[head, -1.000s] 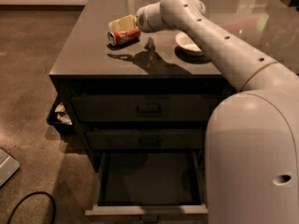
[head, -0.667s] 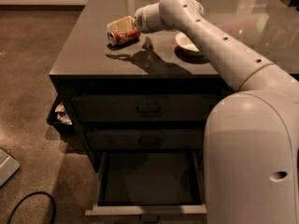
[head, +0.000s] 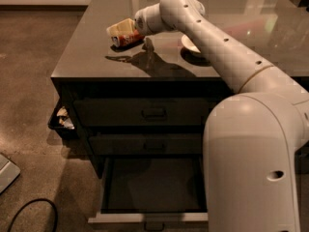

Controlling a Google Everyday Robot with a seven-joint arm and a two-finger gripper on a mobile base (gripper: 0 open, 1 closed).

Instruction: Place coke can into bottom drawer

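Observation:
My gripper is over the left part of the dark cabinet top, open around the coke can. The red-orange can lies tilted between the pale fingers and rests on the surface, with its shadow beside it. The bottom drawer is pulled open at the cabinet's foot, its dark interior showing nothing in it. My arm hides the drawer's right end.
A white bowl sits on the top, half hidden behind my arm. Two shut drawers are above the open one. A black bin stands left of the cabinet. A cable and a grey object lie on the floor.
The gripper has shifted slightly left and toward the front edge of the cabinet top. The drawer has not moved.

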